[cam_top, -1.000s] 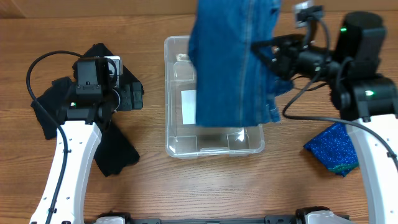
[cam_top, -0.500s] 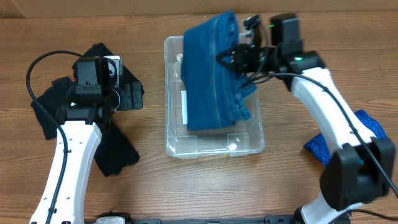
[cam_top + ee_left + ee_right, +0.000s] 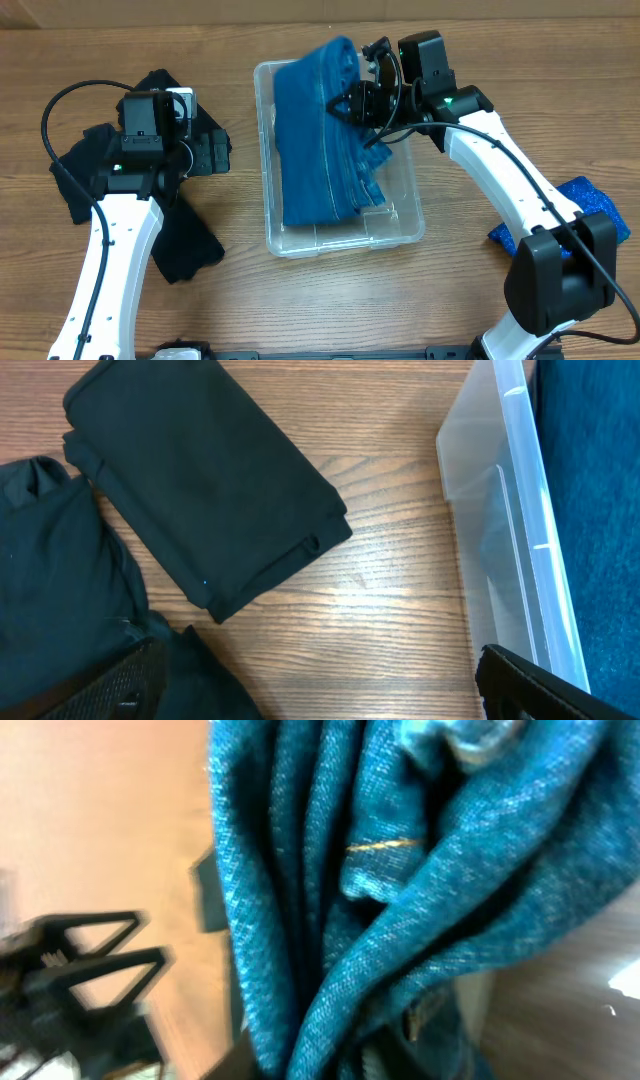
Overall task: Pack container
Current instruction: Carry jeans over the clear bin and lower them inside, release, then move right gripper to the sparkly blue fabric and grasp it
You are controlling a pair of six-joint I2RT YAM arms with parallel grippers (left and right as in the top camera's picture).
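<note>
The container (image 3: 345, 240) sits mid-table (image 3: 300, 300), and a blue denim garment (image 3: 315, 150) now lies mostly inside it, filling its left half, with one end bunched up at the far rim. There the right gripper (image 3: 352, 100) is opening to let go of the denim, so this piece looks placed and is just being released. Left of the container, the left gripper (image 3: 320, 685) hangs with fingers apart, holding nothing, above black clothes (image 3: 90, 170). Those, and a glittery blue piece (image 3: 545, 235) to the container's right, probably remain to be packed.

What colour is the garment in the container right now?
The garment is blue denim, best seen in the right wrist view.
</note>
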